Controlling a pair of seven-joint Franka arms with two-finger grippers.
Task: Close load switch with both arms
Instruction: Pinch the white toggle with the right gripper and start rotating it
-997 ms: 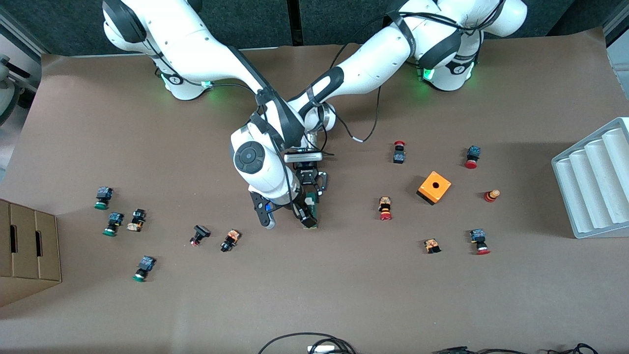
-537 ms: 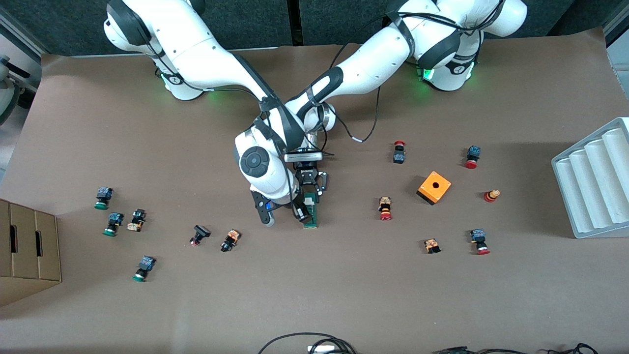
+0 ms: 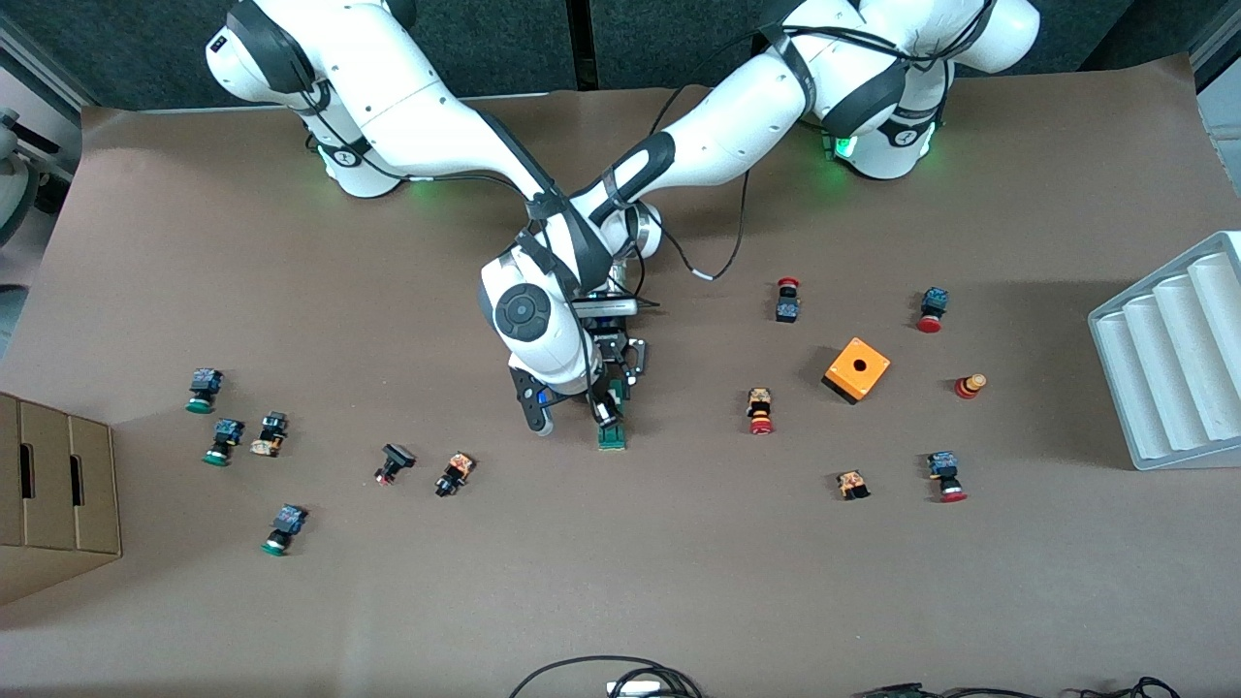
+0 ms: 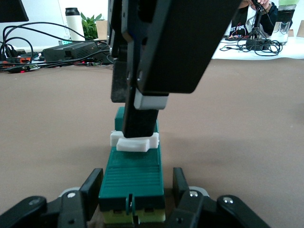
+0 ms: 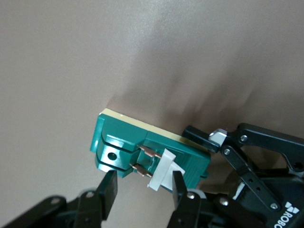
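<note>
Load switch point(image 3: 612, 428): I see one, green, lying mid-table, its long axis running toward the front camera. My left gripper point(image 4: 134, 195) straddles its end, fingers not closed on it. My right gripper point(image 5: 141, 190) straddles the white sliding tab point(image 5: 161, 172), fingers apart, not yet pinching it.

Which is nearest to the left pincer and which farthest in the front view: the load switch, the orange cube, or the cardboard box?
Measured from the left pincer, open around the switch mid-table:
1. The load switch, straddled at the end toward the robots' bases.
2. The orange cube, toward the left arm's end of the table.
3. The cardboard box, at the right arm's end of the table.
</note>
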